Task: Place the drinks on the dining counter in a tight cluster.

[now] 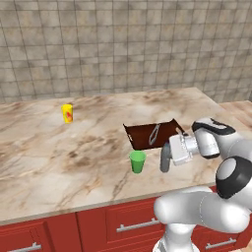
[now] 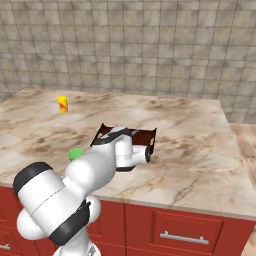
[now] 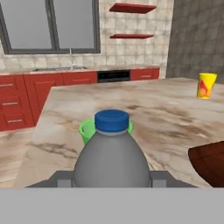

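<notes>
A slim grey bottle [image 1: 165, 159] with a blue cap [image 3: 112, 120] stands upright between my fingers. My gripper [image 1: 166, 158] reaches sideways to the left and is shut on the bottle's body [image 3: 111, 162], near the front edge of the dining counter [image 1: 74, 162]. I cannot tell whether the bottle's base touches the marbled top. A green cup [image 1: 137, 161] is just beyond the bottle, a short gap to its left in the left base view. In the right base view my arm hides the bottle.
A dark brown tray [image 1: 147, 135] with a grey object in it lies just behind the gripper. A yellow cup [image 1: 67, 113] stands far back left. The green cup [image 2: 76, 153] is ahead of my gripper, to the left. Red drawers [image 1: 128, 224] run below the counter.
</notes>
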Robot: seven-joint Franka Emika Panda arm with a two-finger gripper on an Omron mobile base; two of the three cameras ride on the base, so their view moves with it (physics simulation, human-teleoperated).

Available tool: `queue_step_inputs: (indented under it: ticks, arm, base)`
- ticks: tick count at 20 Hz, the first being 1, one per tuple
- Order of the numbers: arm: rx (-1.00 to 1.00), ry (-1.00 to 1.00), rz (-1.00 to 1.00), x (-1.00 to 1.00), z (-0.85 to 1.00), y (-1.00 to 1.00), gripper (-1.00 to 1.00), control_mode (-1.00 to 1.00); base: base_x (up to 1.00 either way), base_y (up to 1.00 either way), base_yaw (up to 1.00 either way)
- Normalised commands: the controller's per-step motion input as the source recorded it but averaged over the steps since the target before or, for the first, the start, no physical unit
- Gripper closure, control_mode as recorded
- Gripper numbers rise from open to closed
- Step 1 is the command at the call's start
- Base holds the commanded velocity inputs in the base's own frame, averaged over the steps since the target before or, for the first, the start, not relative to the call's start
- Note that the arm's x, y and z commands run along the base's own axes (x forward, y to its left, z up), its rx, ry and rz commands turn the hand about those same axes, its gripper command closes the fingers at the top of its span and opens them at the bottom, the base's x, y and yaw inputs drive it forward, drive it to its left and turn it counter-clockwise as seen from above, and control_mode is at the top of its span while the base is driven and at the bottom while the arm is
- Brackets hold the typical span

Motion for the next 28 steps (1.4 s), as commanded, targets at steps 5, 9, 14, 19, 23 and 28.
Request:
queue_step_inputs:
  ticks: [5,9,14,19,23,28]
  arm:
    - [-0.01,-0.10,0.00,0.01,-0.15,0.01,1.00,-1.00]
    - [0.00,-0.08,0.00,0.03,-0.12,0.00,1.00,-1.00]
    - [0.00,-0.13,0.00,0.12,-0.03,0.00,1.00,-1.00]
    - [0.00,-0.12,0.00,0.06,-0.04,0.00,1.00,-1.00]
    - [0.00,0.00,0.00,0.07,-0.18,0.00,1.00,-1.00]
    - [0.00,0.05,0.00,0.09,-0.20,-0.01,1.00,-1.00]
  base:
    - [0.00,0.00,0.00]
    - [0.00,0.00,0.00]
    - [0.00,0.00,0.00]
    - [0.00,0.00,0.00]
    - [0.00,0.00,0.00]
    - [0.00,0.00,0.00]
